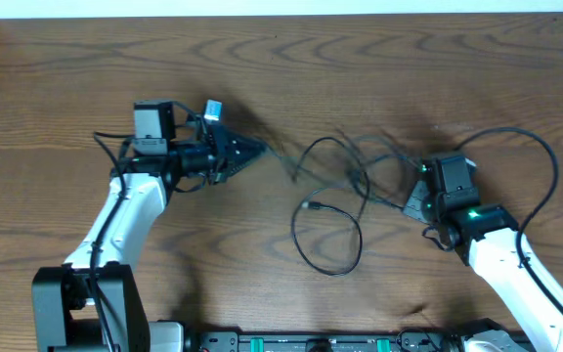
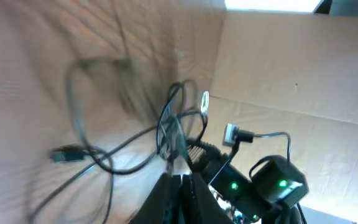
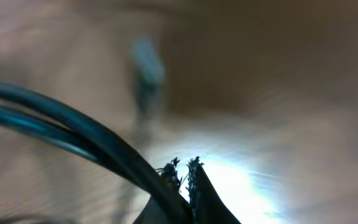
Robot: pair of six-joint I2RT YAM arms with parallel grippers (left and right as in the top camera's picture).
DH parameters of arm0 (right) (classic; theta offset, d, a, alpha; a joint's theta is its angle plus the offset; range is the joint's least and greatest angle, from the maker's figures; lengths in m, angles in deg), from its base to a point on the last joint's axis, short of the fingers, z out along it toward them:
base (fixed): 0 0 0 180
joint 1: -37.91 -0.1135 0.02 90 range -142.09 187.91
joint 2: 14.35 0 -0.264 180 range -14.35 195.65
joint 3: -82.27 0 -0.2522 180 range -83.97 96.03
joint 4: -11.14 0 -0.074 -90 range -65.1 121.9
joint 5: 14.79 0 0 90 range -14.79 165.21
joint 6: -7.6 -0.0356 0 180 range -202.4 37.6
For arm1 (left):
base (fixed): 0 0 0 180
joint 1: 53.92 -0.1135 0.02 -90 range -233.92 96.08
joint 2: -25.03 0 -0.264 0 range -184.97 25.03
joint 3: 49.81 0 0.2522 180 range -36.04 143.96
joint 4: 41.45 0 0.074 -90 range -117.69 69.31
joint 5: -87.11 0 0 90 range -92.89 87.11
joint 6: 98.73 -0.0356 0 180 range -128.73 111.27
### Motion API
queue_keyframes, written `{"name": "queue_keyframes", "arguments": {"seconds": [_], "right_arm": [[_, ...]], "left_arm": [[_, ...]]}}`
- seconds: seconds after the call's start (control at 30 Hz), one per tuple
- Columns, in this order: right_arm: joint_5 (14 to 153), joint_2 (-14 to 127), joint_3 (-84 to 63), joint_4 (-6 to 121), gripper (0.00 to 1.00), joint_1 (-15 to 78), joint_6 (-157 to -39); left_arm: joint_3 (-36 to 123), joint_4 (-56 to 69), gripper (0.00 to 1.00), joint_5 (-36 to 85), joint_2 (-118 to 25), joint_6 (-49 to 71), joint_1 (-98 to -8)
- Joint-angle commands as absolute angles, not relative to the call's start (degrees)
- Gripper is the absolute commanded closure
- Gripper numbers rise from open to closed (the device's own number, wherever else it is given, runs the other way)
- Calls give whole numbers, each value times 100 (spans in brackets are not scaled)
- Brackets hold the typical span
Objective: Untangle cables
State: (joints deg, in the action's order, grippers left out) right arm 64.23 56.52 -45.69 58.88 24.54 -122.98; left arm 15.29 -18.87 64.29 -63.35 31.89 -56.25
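So, our left gripper [image 1: 260, 150] sits low over the table [image 1: 409, 59], pointing right, with its fingers squeezed together on a thin black strand of the cables [image 1: 360, 176]. In the left wrist view that strand comes straight out of the closed tips and runs up into the knot just ahead.

Our right gripper [image 1: 413, 205] is on the other side of the mess, pointing left, and it's clamped down too. The right wrist view is super blurry, but we can make out two dark cords coming in from the left and running past the pressed-together fingertips [image 3: 197, 182], across the left finger.

The cables lie between the two grippers, closer to the right one. The tangled bit is a cluster of small crossing loops just left of the right gripper, and one strand stretches from there over to the left tips. Below the knot a bigger loop lies flat on the wood toward the near edge, with a dark plug [image 1: 313, 206] at its upper left end.

From the left wrist we also spot a silvery connector [image 2: 230, 134] close to the right arm [image 2: 272, 186], but we can't tell which cord it belongs to.
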Motion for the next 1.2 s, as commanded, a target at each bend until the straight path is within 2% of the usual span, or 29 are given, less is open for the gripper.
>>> {"name": "queue_keyframes", "arguments": {"seconds": [0.0, 0.17, 0.23, 0.3, 0.37, 0.4, 0.43, 0.53, 0.73, 0.9, 1.07, 1.17], "right_arm": [[5407, 5680, -4652, 6192, 99, 2870, -12739], [6043, 5680, -4652, 6102, 99, 3399, -12665], [6779, 5680, -4652, 5776, 99, 3466, -12107], [7800, 5680, -4652, 5320, 99, 3440, -11321], [9218, 5680, -4652, 4729, 99, 3405, -10499], [10567, 5680, -4652, 4161, 99, 3379, -9915], [11339, 5680, -4652, 3814, 99, 3366, -9638], [12611, 5680, -4652, 2968, 99, 3353, -9412], [13157, 5680, -4652, 2450, 99, 3353, -9668], [13747, 5680, -4652, 2428, 99, 3353, -9941], [14182, 5680, -4652, 2421, 99, 3353, -9382], [14322, 5680, -4652, 2421, 99, 3353, -9194]], "left_arm": [[1555, -1903, 92, 6415, -6230, 2940, -6093], [1555, -1894, 92, 6411, -6230, 2722, -6537], [1555, -1809, 92, 6394, -6230, 2580, -6617], [1555, -1645, 92, 6398, -6230, 2427, -6606], [1555, -1422, 86, 6400, -6230, 2223, -6539], [1555, -1260, 83, 6405, -6230, 1974, -6460], [1555, -1175, 78, 6424, -6230, 1780, -6394], [1555, -1105, 75, 6743, -6230, 1170, -6156], [1555, -1122, 70, 7338, -6230, -107, -5476], [1555, -1146, 58, 6689, -6230, -463, -4869], [1555, -1157, 36, 6018, -6230, -458, -4305], [1555, -1245, 31, 5801, -6230, -437, -4067]]}}
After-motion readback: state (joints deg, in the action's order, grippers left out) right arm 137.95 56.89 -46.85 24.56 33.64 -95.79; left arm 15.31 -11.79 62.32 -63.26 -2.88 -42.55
